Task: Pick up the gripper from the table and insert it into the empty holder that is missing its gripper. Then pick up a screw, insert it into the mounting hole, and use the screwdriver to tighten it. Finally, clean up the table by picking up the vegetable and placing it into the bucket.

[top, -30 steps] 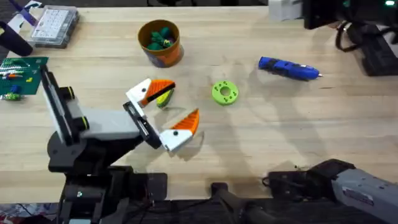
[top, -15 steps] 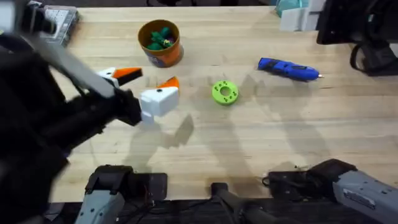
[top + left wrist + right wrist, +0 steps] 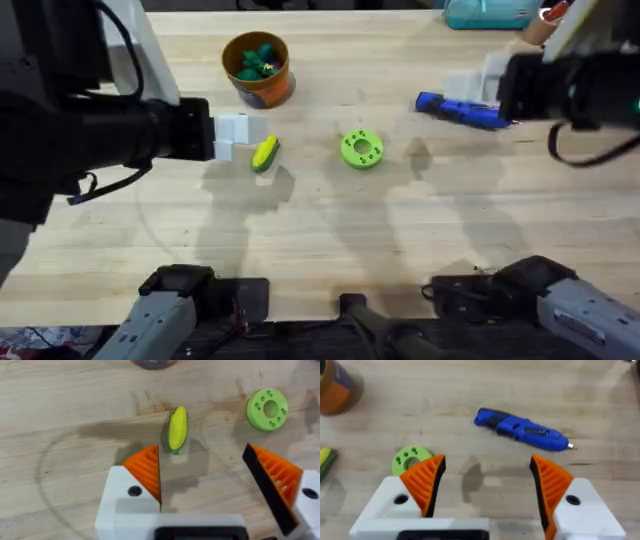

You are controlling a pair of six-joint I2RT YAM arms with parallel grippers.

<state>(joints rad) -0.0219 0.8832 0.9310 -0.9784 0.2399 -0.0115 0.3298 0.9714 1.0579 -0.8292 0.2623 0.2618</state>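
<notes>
At the near edge of the pale wooden desk (image 3: 330,250) sit both arm bases, and nothing lies on the boards just beyond them. Farther out, my left gripper (image 3: 202,480) hangs above the desk with its orange-padded fingers (image 3: 145,467) spread wide and holding nothing; the vegetable (image 3: 177,429), yellow with a green end, lies flat just ahead of them. A green disc with holes (image 3: 361,148) rests close beside it toward the middle. My right gripper (image 3: 487,485) hovers, fingers likewise spread and empty, above the screwdriver (image 3: 522,430), which lies on its side on the right of the desk. Farther back stands the bucket (image 3: 258,68), upright, with green items inside. I judge the clean-up step is in hand: my left arm should descend, straddle the vegetable, pinch it, then carry it to the bucket.
</notes>
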